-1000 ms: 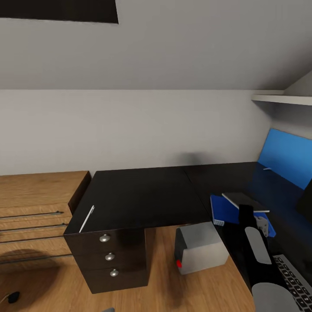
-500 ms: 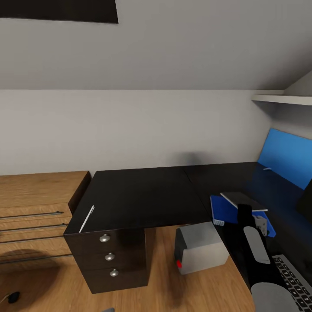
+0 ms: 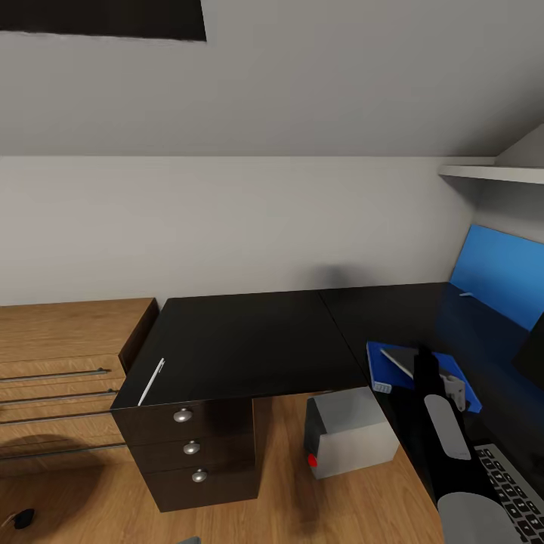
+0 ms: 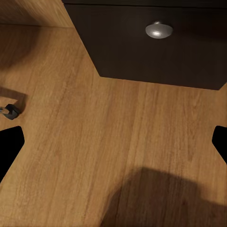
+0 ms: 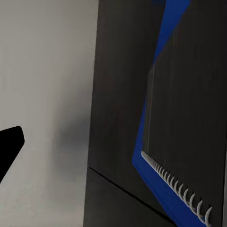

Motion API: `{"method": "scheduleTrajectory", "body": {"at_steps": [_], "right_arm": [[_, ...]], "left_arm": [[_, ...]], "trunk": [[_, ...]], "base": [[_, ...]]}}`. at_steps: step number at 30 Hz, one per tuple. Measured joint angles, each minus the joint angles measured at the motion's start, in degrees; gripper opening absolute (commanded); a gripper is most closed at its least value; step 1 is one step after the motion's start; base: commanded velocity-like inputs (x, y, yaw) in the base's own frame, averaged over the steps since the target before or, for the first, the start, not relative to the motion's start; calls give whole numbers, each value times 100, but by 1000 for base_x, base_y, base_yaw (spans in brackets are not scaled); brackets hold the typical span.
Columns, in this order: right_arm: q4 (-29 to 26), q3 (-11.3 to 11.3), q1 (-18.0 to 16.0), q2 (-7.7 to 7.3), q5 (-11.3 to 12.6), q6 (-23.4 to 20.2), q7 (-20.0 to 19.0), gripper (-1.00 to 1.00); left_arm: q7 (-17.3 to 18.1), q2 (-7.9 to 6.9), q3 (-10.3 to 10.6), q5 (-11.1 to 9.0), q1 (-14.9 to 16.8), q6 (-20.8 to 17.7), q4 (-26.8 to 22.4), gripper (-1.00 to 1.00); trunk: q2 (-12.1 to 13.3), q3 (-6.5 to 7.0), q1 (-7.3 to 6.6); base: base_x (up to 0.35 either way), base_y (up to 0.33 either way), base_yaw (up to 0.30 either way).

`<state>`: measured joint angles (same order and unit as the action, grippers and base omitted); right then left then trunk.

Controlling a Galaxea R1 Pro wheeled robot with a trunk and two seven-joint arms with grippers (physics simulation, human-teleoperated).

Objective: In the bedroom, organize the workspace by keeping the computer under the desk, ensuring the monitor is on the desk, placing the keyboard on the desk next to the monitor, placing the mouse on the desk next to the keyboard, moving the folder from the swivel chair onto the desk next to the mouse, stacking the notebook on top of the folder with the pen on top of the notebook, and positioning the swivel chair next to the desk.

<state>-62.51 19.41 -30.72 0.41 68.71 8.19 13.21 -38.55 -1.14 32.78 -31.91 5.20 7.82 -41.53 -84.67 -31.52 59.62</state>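
On the black desk lies the blue folder, with the dark notebook tilted on top of it. My right gripper hovers over the notebook's near edge. In the right wrist view the gripper is open, one fingertip well out to the side, above the spiral-bound notebook and folder. The pale pen rests near the desk's left end above the drawer unit. The grey computer stands under the desk. My left gripper hangs open over the floor.
The keyboard lies at the lower right beside my right arm, with a dark monitor edge and a large blue panel behind. A light-wood chest adjoins the desk's left end. A small dark object sits on the floor.
The notebook, earlier tilted up above the folder in my right gripper, is now lower but still tilted on the folder. The right arm has shifted slightly. The left arm is unchanged.
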Motion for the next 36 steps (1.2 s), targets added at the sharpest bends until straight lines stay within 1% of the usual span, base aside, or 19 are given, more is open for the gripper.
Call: {"method": "scheduleTrajectory", "body": {"at_steps": [4,12,28,36], "right_arm": [[2,-1,0,0,0,2,-1,100],[0,-1,0,1,-4,3,0,100],[0,-1,0,9,-14,8,0,100],[-7,-6,0,9,-14,8,3,100]], "left_arm": [[0,0,4,0,0,1,0,100],[0,0,5,-2,0,1,0,100],[9,0,8,0,0,-1,0,100],[9,-3,9,0,0,0,0,100]], "trunk": [[0,0,0],[0,0,0],[0,0,0],[0,0,0]], "base": [[-5,-2,0],[-111,-85,0],[-3,-2,0],[-89,0,0]]}}
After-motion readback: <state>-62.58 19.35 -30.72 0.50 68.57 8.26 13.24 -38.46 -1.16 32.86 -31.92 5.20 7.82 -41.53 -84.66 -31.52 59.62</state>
